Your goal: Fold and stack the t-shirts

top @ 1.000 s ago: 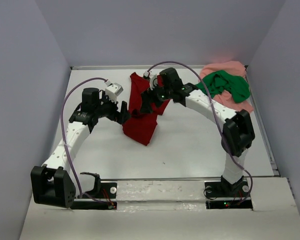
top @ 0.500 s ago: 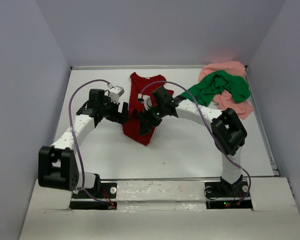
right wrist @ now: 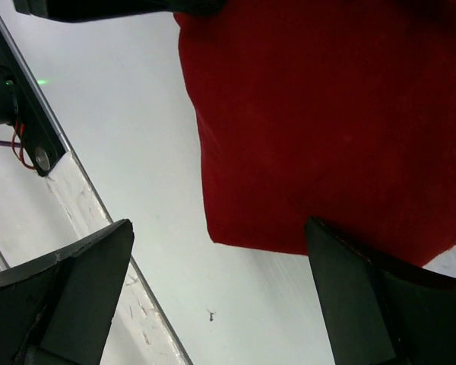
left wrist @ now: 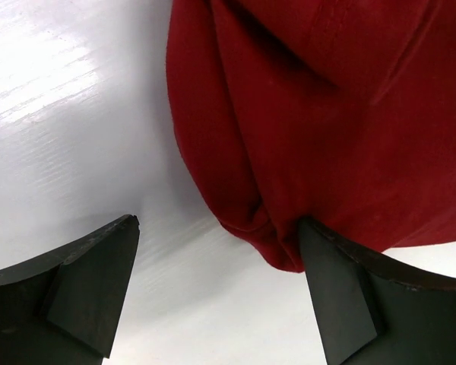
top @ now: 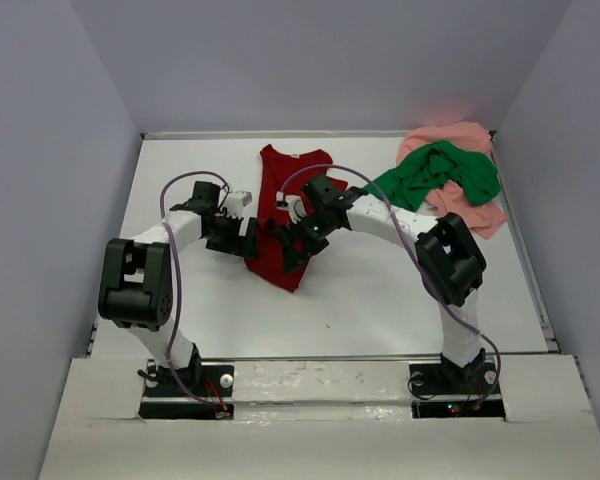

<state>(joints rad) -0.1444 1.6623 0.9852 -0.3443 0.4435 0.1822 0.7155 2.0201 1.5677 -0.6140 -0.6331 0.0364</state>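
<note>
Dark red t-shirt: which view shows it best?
The top external view: the dark red t-shirt appears nearly whole there. The left wrist view shows only its bunched edge, the right wrist view only one flat corner.

Dark red t-shirt (left wrist: 304,114): soft matt cloth, fine knit, creased into folds. Green t-shirt (top: 445,172) and salmon pink t-shirt (top: 470,135): matt cloth, crumpled. Table (left wrist: 76,114): smooth white surface, glossy sheen, faint streaks. Left gripper (left wrist: 216,224) fingers (left wrist: 83,281) and right gripper (right wrist: 219,223) fingers (right wrist: 76,281): smooth matt black plastic. Arm links (top: 390,215): white and black plastic shells. Cable (top: 193,174): smooth purple sheath. Walls (top: 330,60): matt grey.
</note>
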